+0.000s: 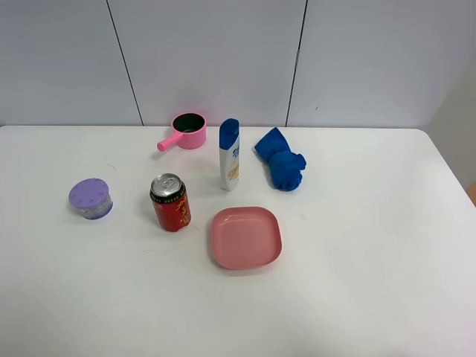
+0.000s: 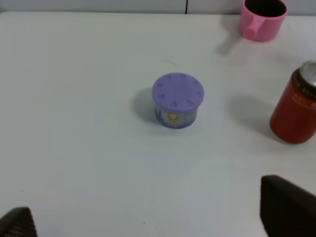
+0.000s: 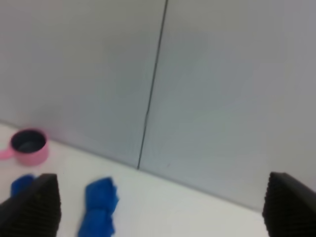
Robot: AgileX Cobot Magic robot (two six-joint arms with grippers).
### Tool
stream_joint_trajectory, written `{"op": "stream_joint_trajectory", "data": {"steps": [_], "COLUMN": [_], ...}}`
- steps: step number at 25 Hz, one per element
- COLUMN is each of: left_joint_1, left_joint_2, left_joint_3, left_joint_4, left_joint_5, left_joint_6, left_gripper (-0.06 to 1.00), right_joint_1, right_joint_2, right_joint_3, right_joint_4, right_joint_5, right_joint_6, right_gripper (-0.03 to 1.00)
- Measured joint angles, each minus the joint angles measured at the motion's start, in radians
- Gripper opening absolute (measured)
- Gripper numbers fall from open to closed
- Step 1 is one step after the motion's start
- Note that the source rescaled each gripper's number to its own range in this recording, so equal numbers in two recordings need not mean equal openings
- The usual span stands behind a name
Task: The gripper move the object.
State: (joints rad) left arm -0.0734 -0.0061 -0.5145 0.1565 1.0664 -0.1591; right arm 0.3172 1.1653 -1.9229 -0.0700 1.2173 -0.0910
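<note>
On the white desk (image 1: 372,282), the red can (image 1: 170,202) is standing upright between the purple-lidded jar (image 1: 91,198) and the pink plate (image 1: 245,237), apart from both.

Overhead camera is showing no arm at all, only the full layout: pink pot (image 1: 186,131), white blue-capped bottle (image 1: 230,154) and blue cloth (image 1: 281,168) sitting behind the can. Left wrist camera is looking at the jar, with the can off to one side; the left tool (image 2: 148,224) is standing wide open, holding nothing, touching nothing. Right wrist camera is facing the wall, pot and cloth below; the right tool (image 3: 160,210) is likewise spread wide and empty.
</note>
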Motion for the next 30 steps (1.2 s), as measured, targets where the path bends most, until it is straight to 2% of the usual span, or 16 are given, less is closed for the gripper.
{"op": "stream_joint_trajectory", "data": {"steps": [3,8,14,21,30], "left_joint_1": [0.0,0.0,0.0,0.0,0.0], "left_joint_2": [0.0,0.0,0.0,0.0,0.0], "left_joint_3": [0.0,0.0,0.0,0.0,0.0], "left_joint_4": [0.0,0.0,0.0,0.0,0.0], "left_joint_5": [0.0,0.0,0.0,0.001,0.0], "left_joint_6": [0.0,0.0,0.0,0.0,0.0], "left_gripper": [1.0,1.0,1.0,1.0,1.0], "right_joint_1": [-0.087,-0.215,-0.236,-0.323,-0.33], "right_joint_2": [-0.127,-0.375,-0.73,-1.022,-1.157], "right_joint_3": [0.208,0.577,0.906,1.103,1.406], "right_joint_4": [0.059,0.064,0.085,0.098,0.127], "right_joint_5": [0.0,-0.039,-0.086,-0.116,-0.138], "right_joint_6": [-0.037,-0.046,-0.036,0.014,0.028], "right_gripper": [1.0,1.0,0.99,0.99,0.99]}}
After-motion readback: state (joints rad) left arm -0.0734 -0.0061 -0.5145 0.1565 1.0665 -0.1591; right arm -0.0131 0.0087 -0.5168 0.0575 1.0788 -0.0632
